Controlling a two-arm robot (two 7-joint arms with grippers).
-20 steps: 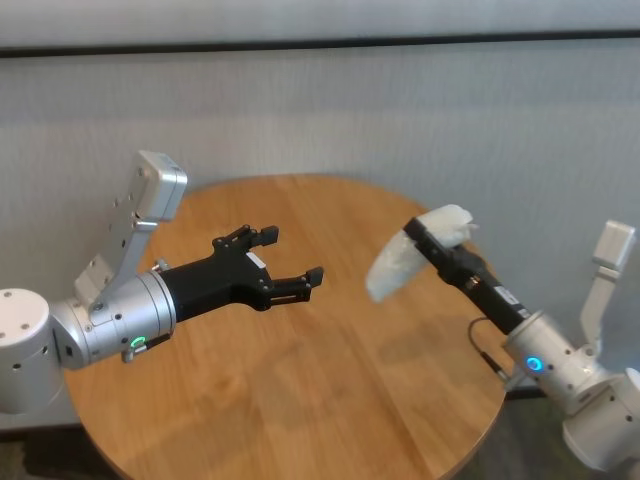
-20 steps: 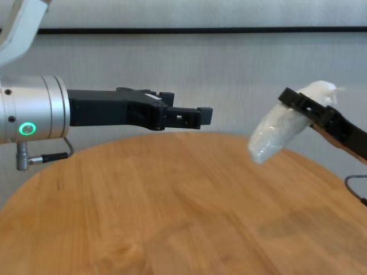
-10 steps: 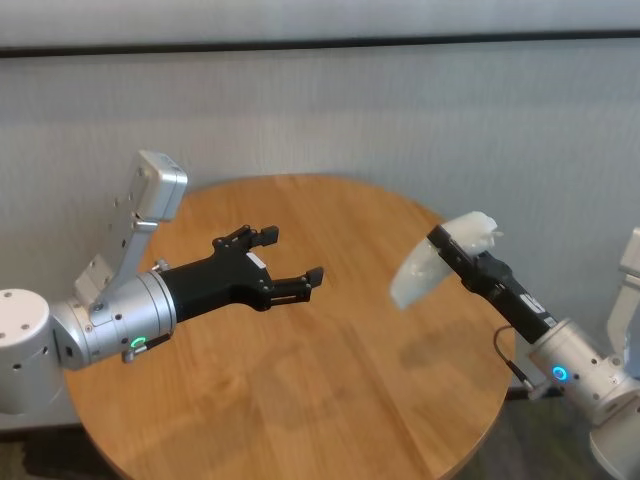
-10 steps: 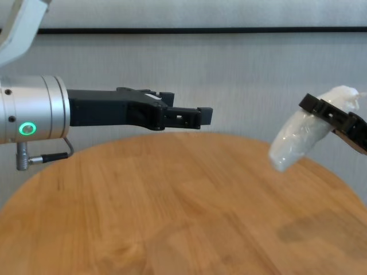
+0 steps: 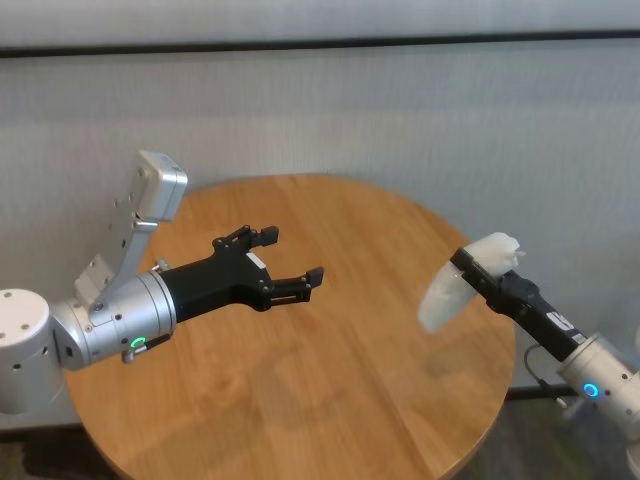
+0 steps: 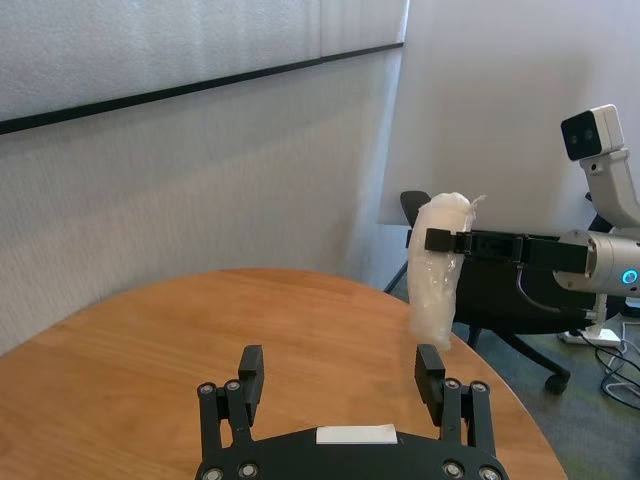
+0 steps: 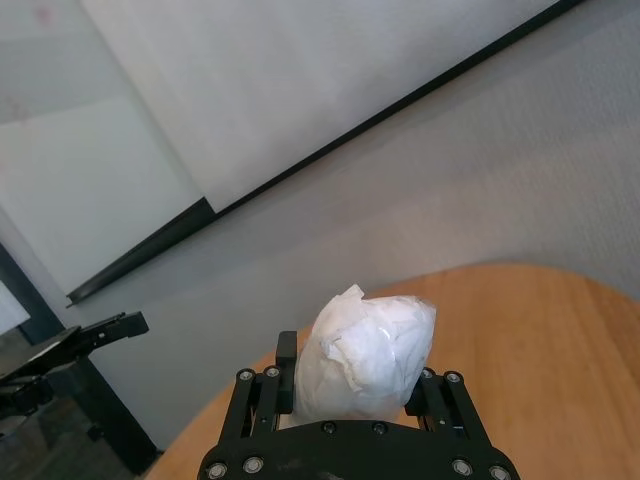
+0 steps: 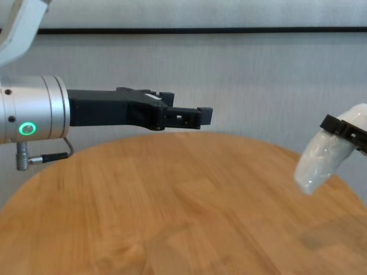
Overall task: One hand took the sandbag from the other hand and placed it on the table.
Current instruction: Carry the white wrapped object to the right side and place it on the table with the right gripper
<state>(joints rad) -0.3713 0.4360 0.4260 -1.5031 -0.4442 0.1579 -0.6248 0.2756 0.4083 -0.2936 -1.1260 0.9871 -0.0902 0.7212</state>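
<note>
The white sandbag (image 5: 442, 296) hangs above the right edge of the round wooden table (image 5: 300, 400). My blue-lit right gripper (image 5: 468, 262) is shut on its upper end. The bag droops down and leftward from the jaws. In the right wrist view the sandbag (image 7: 365, 350) fills the space between the black fingers (image 7: 286, 352). My green-lit left gripper (image 5: 292, 255) hovers over the table's middle-left. It is open and holds nothing, well apart from the bag. From the left wrist the sandbag (image 6: 437, 265) shows beyond the open left gripper (image 6: 340, 360), out past the table's rim.
A grey wall runs close behind the table. A black office chair (image 6: 500, 310) stands on the floor beyond the table's right side, with cables (image 6: 620, 365) nearby. The table's right rim (image 8: 344, 183) lies just under the hanging bag.
My right gripper has carried the sandbag rightward and lower, away from the left gripper and out toward the table's right edge. The left arm has stayed still.
</note>
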